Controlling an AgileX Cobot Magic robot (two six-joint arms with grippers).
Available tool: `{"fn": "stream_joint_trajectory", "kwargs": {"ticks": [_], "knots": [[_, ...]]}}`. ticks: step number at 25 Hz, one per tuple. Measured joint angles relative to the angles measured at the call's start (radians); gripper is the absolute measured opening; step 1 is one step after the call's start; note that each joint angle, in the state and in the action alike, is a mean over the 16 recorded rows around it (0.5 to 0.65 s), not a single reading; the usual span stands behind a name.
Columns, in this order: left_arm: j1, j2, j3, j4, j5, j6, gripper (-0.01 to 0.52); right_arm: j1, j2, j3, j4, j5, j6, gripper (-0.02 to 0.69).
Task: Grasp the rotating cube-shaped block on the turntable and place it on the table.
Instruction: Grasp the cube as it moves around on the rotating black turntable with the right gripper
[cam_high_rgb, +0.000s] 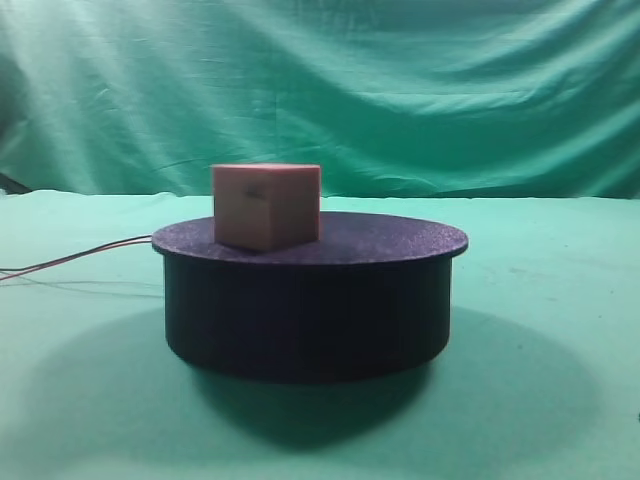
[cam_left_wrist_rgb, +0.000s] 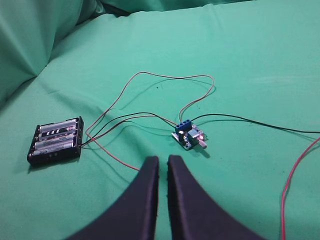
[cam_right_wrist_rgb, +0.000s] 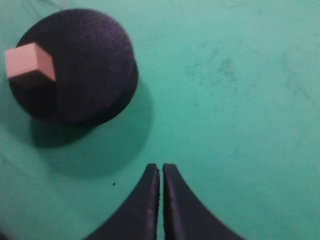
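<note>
The turntable (cam_high_rgb: 310, 300) is the one bulky obstacle on the table (cam_high_rgb: 560, 330). The block (cam_high_rgb: 266, 206) sits on the disc's left part, with open air above it and bare disc to its right. Right of the turntable, and in front of it, the cloth lies open. Left of the turntable, red wires (cam_high_rgb: 80, 258) trail along the cloth, low enough to snag.

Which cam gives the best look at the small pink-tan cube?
Exterior high: the small pink-tan cube sits close and sharp on the black round turntable, dark mark visible. Right wrist shows it small, blurry, from above. Left wrist misses it.
</note>
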Motion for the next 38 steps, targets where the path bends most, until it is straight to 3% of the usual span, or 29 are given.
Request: {"fn": "stream_joint_trajectory", "kwargs": {"ticks": [10, 16, 22, 29, 38], "knots": [[0.000, 0.000, 0.000, 0.000, 0.000, 0.000, 0.000, 0.058, 0.179, -0.125, 0.074, 0.012, -0.042, 0.512], [0.000, 0.000, 0.000, 0.000, 0.000, 0.000, 0.000, 0.097, 0.271, -0.150, 0.089, -0.020, -0.090, 0.614], [0.000, 0.000, 0.000, 0.000, 0.000, 0.000, 0.000, 0.133, 0.361, -0.155, 0.035, -0.101, -0.098, 0.591], [0.000, 0.000, 0.000, 0.000, 0.000, 0.000, 0.000, 0.140, 0.426, -0.173, -0.041, -0.175, -0.058, 0.452], [0.000, 0.000, 0.000, 0.000, 0.000, 0.000, 0.000, 0.083, 0.367, -0.245, -0.139, -0.077, 0.085, 0.296]]}}
